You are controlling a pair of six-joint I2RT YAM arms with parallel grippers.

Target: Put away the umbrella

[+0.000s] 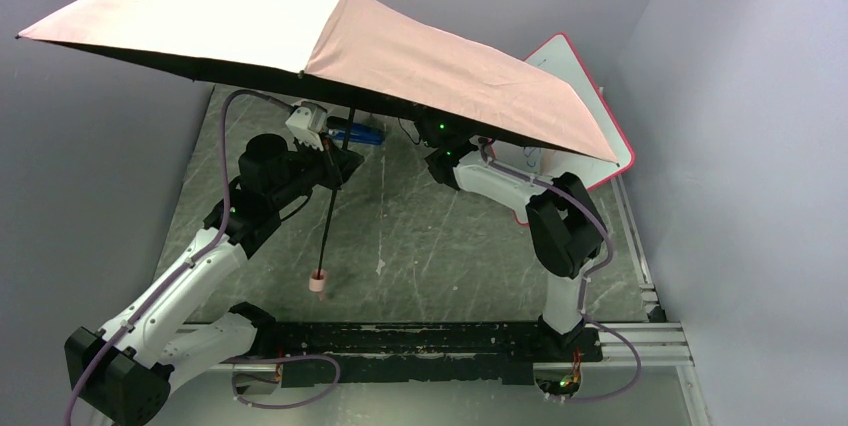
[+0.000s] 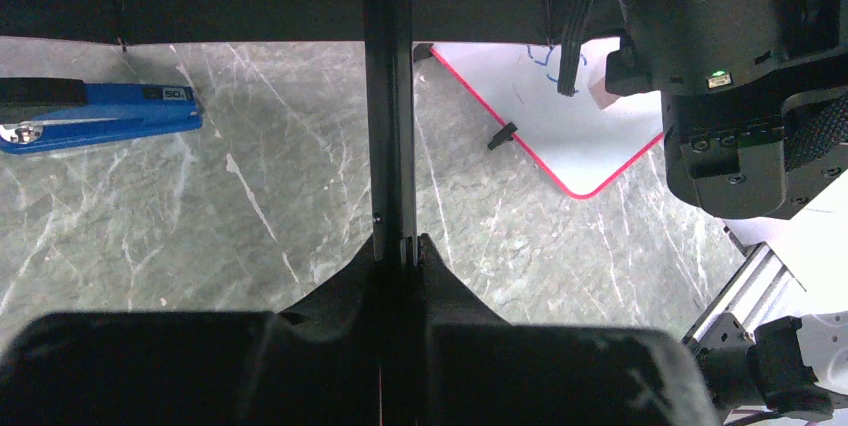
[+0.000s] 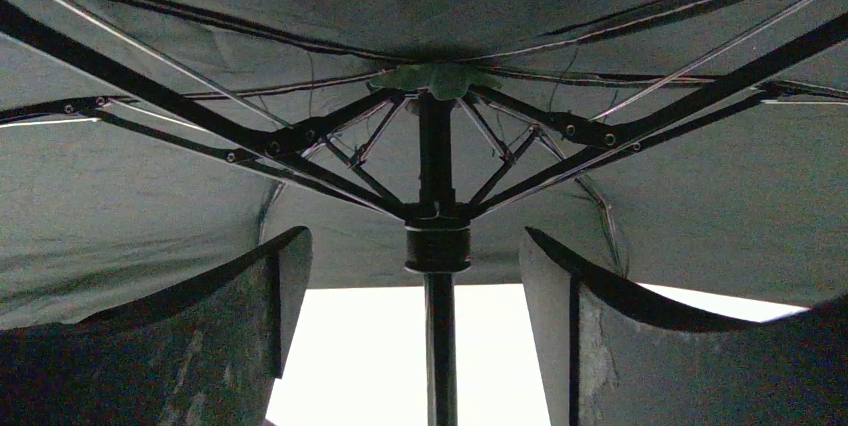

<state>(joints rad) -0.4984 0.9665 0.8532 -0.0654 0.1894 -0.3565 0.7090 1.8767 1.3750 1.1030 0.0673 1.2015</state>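
In the overhead view, the open folding umbrella, pale pink above and black beneath, was held up over the grey marble-patterned table. Its thin black shaft was clamped by the left gripper, above the pink handle. A blue stapler lay near the shaft, and a pink-framed whiteboard stood well to its right.

In the left wrist view, the jaws were seen shut tight on the shaft.

In the right wrist view, the right gripper was spread apart, one finger on either side of the shaft, near the black runner collar. The collar would best be gripped squarely and drawn straight down the shaft, with the left grip kept firm.
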